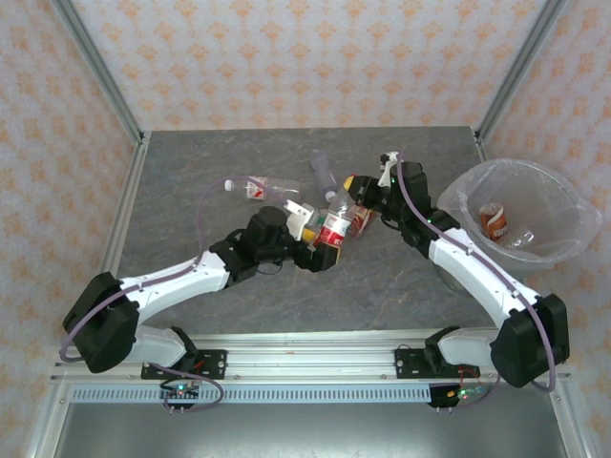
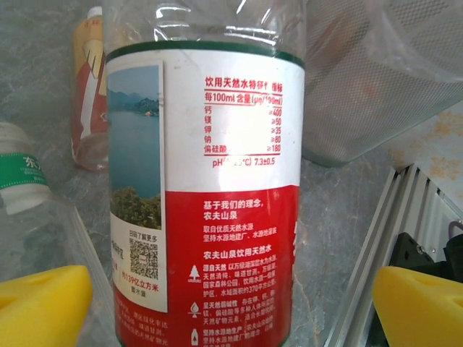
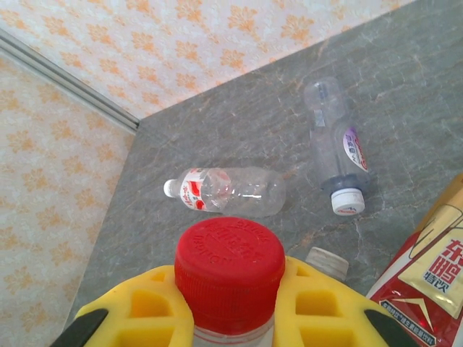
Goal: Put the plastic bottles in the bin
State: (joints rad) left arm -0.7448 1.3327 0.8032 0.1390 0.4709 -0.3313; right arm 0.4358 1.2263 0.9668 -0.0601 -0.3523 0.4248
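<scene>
Red-capped bottle [image 1: 334, 229]: clear plastic, red-and-white label, upright near bench [image 1: 191, 181] ctr, btwn the two grippers; whether its base touches the bench cannot be told. R gripper [image 3: 230, 312]: jaws closed on the red cap from the bin side, R pads [image 3: 145, 314] (yellow) tight against the cap on both sides. L gripper [image 2: 230, 307]: jaws spread wide at label height, L pads [image 2: 43, 303] (yellow) flanking the bottle w/ a clear gap on each side; nothing gripped. Just beside the red-capped bottle, on the bin side: red-and-yellow bottle [image 3: 427, 267]. Also close by: green-banded bottle [image 2: 18, 173] w/ white cap. Farther back on the bench: pale-label bottle [image 3: 336, 155], on its side, white cap at the end nearer the grippers. To its L and apart from it: white-capped bottle [image 3: 224, 191], on its side, red-and-white label near the cap end, cap pointing toward the L wall. Bin [image 1: 579, 215]: round, translucent, at the bench's R edge beside the R arm, well apart from the red-capped bottle. Inside the bin: orange-label bottle [image 1: 492, 219] toward the bin's L side, and a clear bottle [image 1: 520, 237] next to it, low in the bin.
</scene>
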